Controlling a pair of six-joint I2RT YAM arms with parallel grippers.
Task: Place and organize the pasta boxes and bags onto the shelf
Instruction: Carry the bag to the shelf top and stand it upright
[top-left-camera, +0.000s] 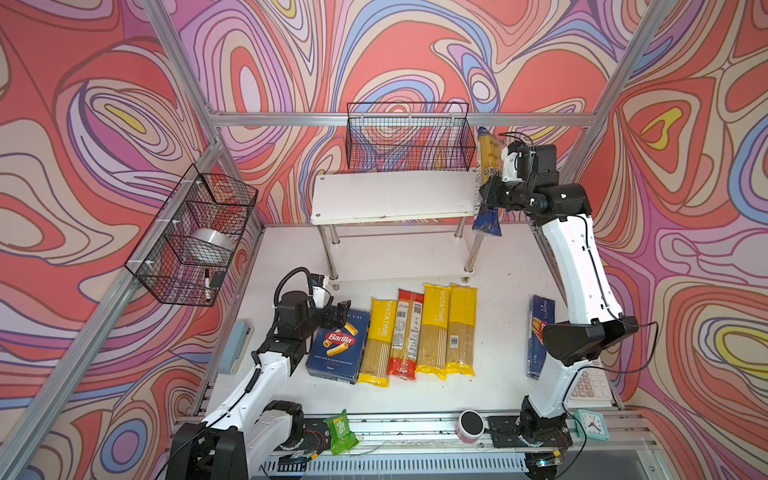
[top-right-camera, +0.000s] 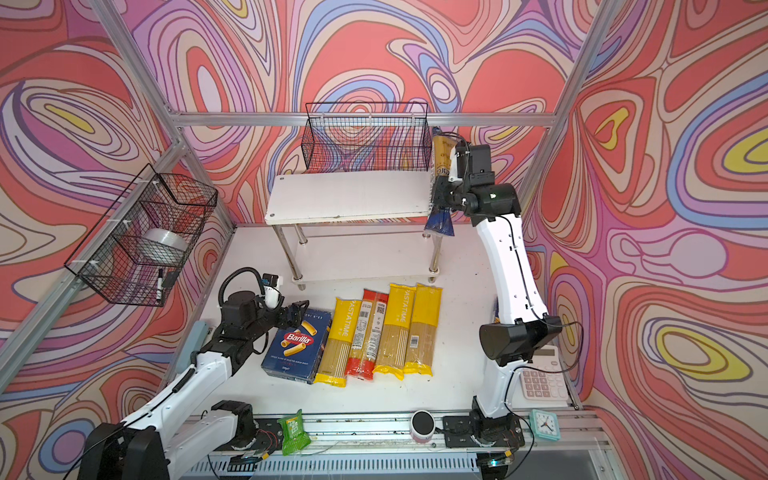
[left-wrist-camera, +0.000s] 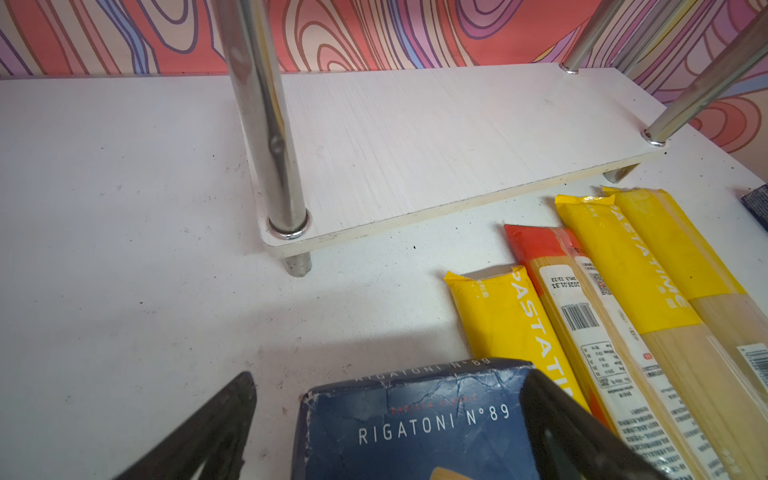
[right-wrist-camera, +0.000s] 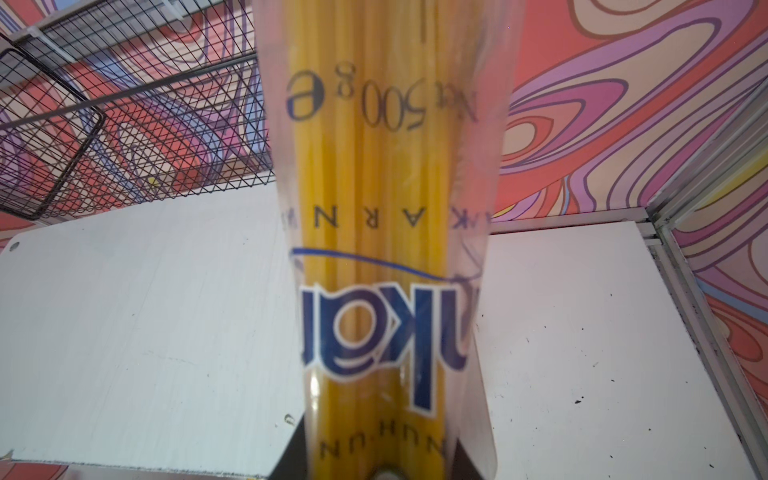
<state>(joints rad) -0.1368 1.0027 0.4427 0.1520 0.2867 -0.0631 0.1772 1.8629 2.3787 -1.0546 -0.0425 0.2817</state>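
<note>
The shelf stands at the back with both white boards bare. My right gripper is shut on the dark blue, gold-topped spaghetti bag, held upright at the top board's right end. My left gripper is open over the far end of the rigatoni box. One finger is above the box corner and the other is off its side. Right of the box lie a yellow bag, a red bag and two more yellow bags. The narrow spaghetti box lies by the right arm.
Black wire baskets hang on the back wall and left wall. A green snack packet, a pink-and-black cylinder, a clock and a calculator sit along the front and right edges. A grey-blue object lies at the left edge.
</note>
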